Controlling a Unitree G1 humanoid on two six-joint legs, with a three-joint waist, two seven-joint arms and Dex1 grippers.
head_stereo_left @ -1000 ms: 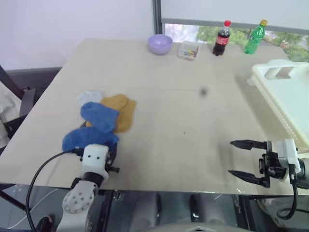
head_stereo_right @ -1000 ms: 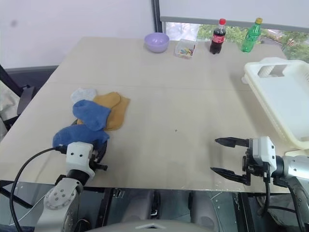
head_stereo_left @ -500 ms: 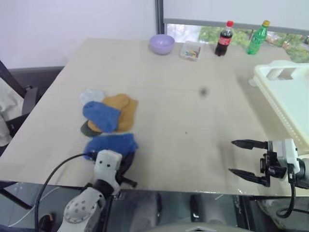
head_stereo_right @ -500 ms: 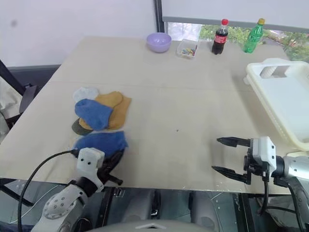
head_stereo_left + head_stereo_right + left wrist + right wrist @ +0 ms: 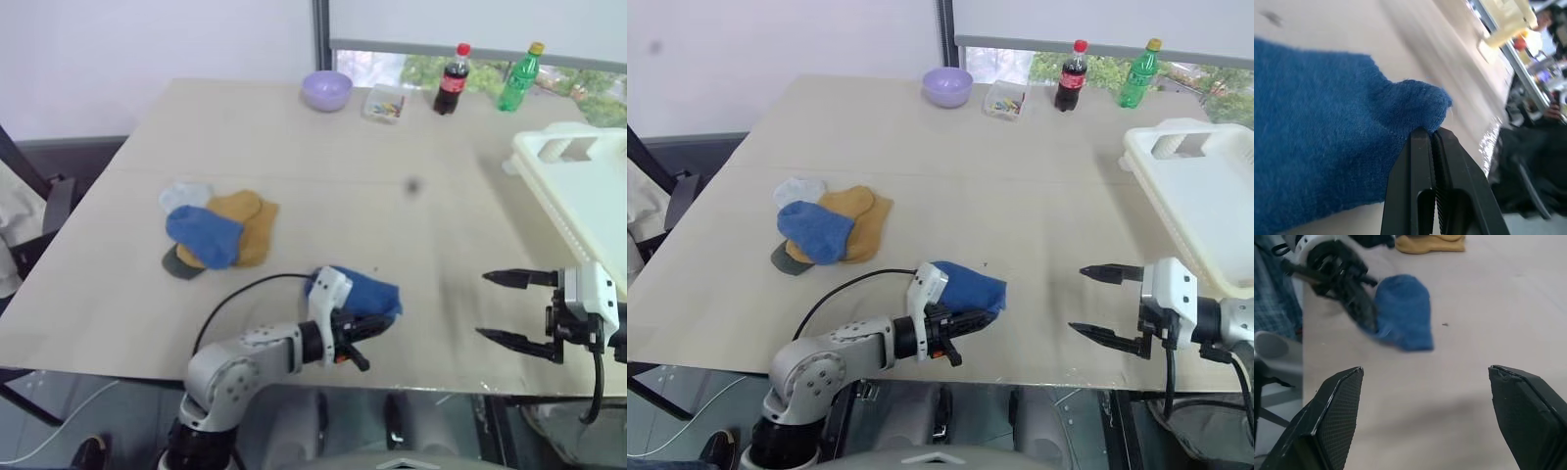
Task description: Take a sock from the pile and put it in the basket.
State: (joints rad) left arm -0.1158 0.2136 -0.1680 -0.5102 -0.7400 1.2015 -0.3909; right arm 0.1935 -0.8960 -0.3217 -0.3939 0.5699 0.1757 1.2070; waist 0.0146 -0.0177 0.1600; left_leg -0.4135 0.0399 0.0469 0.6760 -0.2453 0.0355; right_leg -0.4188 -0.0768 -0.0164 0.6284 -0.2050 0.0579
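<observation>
Head stereo pair: high, looking forward and down over the desk (image 5: pixel 392 225), window at the far edge; nearly the same scene in both, slightly shifted sideways. Left wrist view: very close, along the clamped left pincer (image 5: pixel 1432 142) onto blue sock (image 5: pixel 1327 122). Right wrist view: low over the desk, between the spread right pincer (image 5: pixel 1425 416) fingers, facing that same sock and the left pincer.

Fuzzy knit sock (image 5: pixel 1327 122) (probably cotton); matt table (image 5: pixel 392 235).
</observation>
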